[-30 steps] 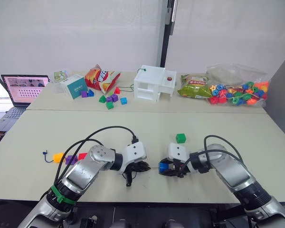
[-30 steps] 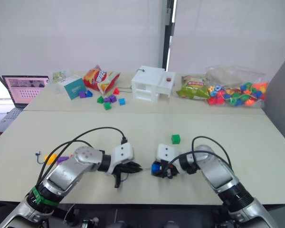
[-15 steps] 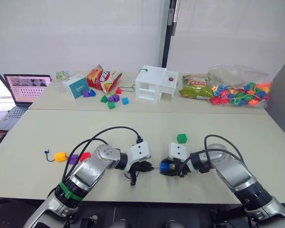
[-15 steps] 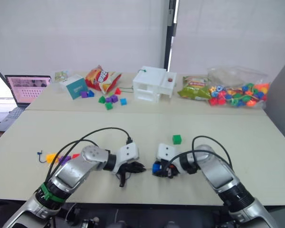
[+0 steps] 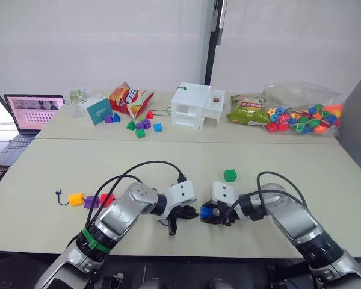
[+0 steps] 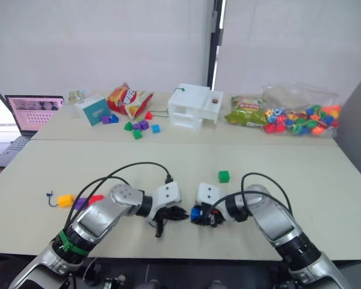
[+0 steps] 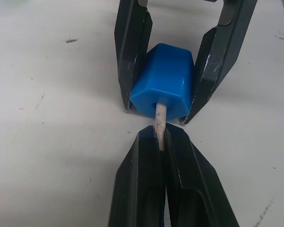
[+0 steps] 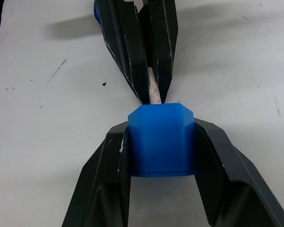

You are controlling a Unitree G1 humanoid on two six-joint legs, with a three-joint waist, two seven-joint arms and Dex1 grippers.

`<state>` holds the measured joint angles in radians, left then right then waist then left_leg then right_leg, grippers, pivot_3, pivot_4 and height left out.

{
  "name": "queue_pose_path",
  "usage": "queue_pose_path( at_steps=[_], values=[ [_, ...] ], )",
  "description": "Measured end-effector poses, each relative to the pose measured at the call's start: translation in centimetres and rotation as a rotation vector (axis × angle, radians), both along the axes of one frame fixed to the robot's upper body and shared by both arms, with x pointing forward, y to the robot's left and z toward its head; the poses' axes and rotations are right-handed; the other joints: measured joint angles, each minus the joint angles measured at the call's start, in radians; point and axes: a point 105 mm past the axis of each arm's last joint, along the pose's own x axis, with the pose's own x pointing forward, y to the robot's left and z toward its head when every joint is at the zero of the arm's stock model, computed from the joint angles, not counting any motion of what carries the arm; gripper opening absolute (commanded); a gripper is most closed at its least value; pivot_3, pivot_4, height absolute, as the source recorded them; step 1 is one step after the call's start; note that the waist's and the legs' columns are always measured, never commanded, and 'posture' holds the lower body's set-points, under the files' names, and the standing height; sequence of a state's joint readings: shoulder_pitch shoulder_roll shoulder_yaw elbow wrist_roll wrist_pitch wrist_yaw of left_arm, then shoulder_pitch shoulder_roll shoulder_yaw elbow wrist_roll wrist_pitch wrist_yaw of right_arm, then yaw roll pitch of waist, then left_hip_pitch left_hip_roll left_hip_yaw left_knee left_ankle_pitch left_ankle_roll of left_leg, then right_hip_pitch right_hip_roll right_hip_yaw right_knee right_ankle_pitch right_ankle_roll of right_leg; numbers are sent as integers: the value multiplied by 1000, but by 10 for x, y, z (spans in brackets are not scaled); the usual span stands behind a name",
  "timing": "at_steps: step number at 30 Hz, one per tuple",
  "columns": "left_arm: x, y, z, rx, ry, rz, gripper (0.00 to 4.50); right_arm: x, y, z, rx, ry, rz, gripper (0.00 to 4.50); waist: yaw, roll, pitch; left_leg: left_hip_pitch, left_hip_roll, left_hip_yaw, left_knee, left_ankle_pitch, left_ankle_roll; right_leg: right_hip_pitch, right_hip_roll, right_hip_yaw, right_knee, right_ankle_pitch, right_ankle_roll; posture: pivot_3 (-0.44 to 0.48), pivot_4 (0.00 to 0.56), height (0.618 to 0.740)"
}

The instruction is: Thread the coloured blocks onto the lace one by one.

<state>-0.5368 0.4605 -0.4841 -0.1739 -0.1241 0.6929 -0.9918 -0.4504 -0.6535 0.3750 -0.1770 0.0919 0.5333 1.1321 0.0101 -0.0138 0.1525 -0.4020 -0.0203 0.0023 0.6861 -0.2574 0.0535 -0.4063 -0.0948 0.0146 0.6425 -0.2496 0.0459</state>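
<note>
Yellow, purple, red blocks are lying at table's 8 o'clock. Left gripper is pinching lace tip, entering blue block; right gripper is clamping it. Green block is sitting at 1 o'clock from grippers.

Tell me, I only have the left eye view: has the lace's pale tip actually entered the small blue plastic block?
Observer: Yes. In the left wrist view the pale tip sits in the hole of the small blue plastic block.
Operator: Who holds what?
Observer: The right gripper clamps the block's sides; the left gripper pinches the tip.
Operator: Is the block off the table?
Observer: Cannot tell; the beige table lies close behind it.
</note>
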Motion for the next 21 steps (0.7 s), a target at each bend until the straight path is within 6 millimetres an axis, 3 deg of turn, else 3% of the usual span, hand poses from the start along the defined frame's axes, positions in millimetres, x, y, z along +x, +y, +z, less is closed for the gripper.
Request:
queue_pose_path(
  at_steps=[13, 21],
  values=[
    [5, -10, -3, -37, 10, -14, 0, 1, -2, 1, -3, 5, -14, 1311, 3, 0, 0, 1, 0, 0, 0, 0, 0, 1, -1, 0, 0, 0, 0, 0, 150, 740],
    [3, 5, 12, -53, -53, -45, 2653, 2, 0, -1, 4, 1, -38, 1311, -4, 0, 0, 1, 1, -1, 0, 0, 0, 1, 0, 0, 0, 0, 0, 0, 150, 740]
  ],
)
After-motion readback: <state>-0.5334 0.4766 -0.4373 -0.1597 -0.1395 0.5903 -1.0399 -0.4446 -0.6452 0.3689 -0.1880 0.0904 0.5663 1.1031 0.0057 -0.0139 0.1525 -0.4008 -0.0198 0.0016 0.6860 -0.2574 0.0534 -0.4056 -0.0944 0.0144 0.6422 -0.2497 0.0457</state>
